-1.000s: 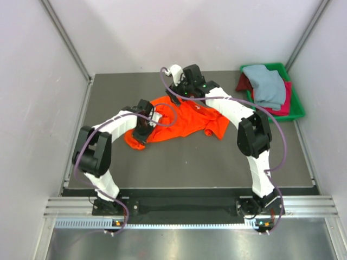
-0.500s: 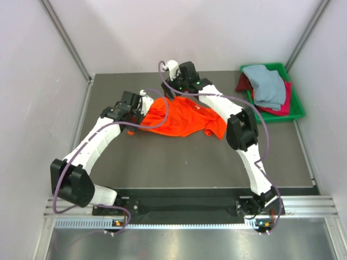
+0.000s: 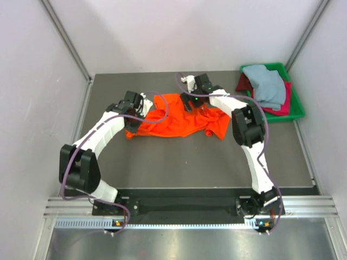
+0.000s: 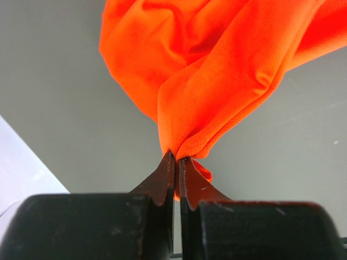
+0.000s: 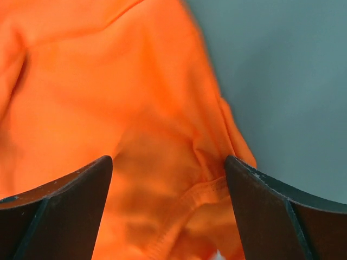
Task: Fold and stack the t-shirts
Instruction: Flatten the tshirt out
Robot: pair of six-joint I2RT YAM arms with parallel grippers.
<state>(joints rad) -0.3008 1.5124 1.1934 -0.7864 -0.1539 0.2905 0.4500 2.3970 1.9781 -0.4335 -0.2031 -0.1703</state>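
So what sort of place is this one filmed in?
Probably a lab robot cell, not a home: plain pale panel walls box in a grey table, and two arms bolted to a metal rail work an orange t-shirt.

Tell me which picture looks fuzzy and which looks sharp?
Right wrist view: the orange t-shirt looks soft and blurry. Left wrist view: sharp, and the cloth's weave shows by the left gripper. Top external view: clear and evenly lit.
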